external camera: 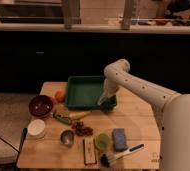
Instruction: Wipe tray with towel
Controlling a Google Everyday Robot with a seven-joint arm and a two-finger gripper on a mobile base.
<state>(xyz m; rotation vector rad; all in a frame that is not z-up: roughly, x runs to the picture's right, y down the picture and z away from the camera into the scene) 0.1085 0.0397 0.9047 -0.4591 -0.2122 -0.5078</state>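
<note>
One green tray point(83, 92) lies on the wooden table point(138, 117), and the gripper point(104, 100) is down at the tray's front right corner; whether it grips a towel I cannot tell. I judge the wiping barely begun, with the tray floor left of that corner yet to cover.

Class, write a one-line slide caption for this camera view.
The arm's gripper hangs low at a front corner of the green tray on a wooden table.
</note>
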